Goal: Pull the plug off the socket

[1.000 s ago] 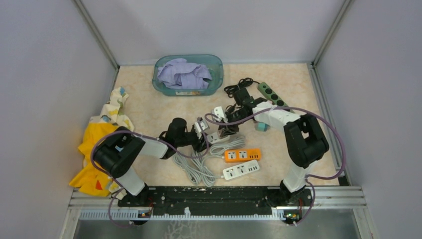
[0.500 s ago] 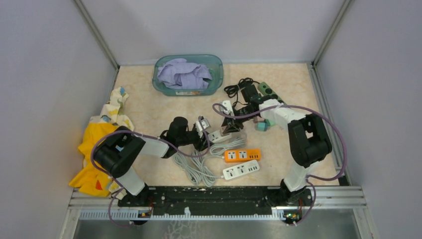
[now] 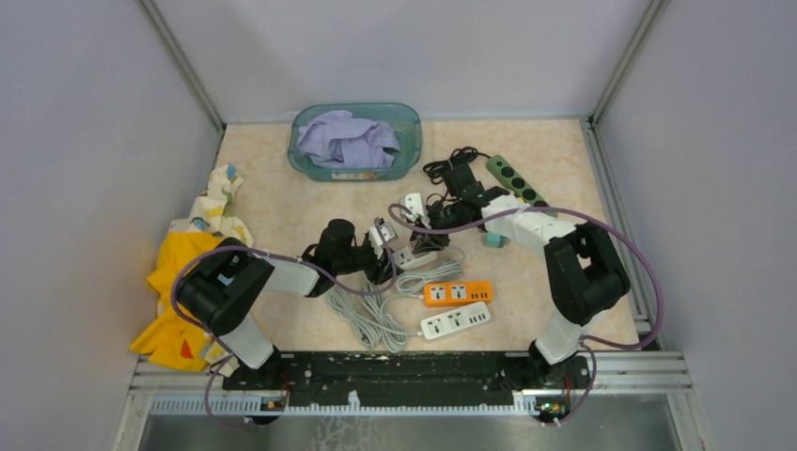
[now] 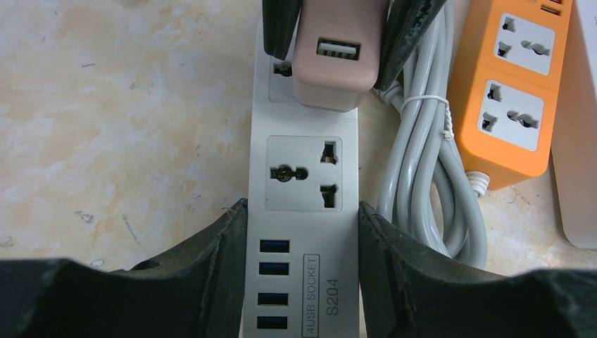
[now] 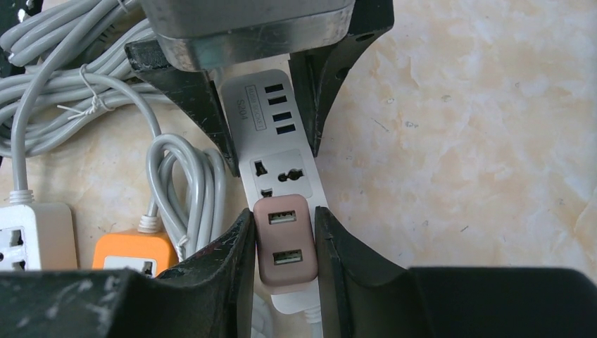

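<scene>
Extraction stage: right fingers [image 5: 236, 260] clenched on pink block-shaped USB plug [image 5: 284, 239], already pulled out of white plastic socket strip [image 4: 303, 176] that left fingers [image 4: 225, 243] clamp against bench [image 4: 105, 105]; next move calls for moving apart and letting go.

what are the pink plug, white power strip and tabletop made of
The pink plug looks like matte moulded plastic: rounded edges, no glare. The power strip looks smooth white plastic, satin, with printed lettering. The tabletop shows beige marble-like veining; stone or laminate, can't tell.

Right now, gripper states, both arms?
Left gripper: closed on the white power strip.
Right gripper: closed on the pink plug.
</scene>
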Robot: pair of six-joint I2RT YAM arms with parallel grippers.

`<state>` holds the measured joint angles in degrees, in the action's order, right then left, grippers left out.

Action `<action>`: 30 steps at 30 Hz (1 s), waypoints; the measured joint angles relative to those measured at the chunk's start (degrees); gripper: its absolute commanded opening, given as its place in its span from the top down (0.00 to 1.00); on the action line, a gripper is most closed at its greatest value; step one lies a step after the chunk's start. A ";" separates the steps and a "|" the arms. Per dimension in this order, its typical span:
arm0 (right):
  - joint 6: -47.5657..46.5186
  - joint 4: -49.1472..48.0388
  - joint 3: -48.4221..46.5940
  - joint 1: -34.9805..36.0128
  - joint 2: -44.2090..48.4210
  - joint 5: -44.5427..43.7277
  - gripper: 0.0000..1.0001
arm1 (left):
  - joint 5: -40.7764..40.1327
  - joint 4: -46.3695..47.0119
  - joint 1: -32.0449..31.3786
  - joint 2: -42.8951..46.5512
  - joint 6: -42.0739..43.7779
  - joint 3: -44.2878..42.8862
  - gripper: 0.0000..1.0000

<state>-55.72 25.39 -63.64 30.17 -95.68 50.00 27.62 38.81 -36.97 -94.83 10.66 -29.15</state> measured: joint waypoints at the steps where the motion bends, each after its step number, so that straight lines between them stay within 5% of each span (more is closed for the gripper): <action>1: 0.83 -0.20 0.00 0.04 0.02 -0.37 1.00 | -0.04 -0.02 0.00 0.00 0.00 0.00 1.00; 23: -1.90 2.14 0.00 -5.11 0.79 8.17 1.00 | -0.11 -0.24 0.00 -0.02 -0.70 -0.83 1.00; 30: -1.88 -0.42 0.66 -1.70 1.88 3.41 1.00 | -0.22 -1.42 0.02 -0.13 -1.03 -1.57 1.00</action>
<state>-57.60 24.97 -62.98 28.47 -93.80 53.41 27.40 37.39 -36.95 -94.96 9.63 -30.72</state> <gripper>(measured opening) 0.311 0.573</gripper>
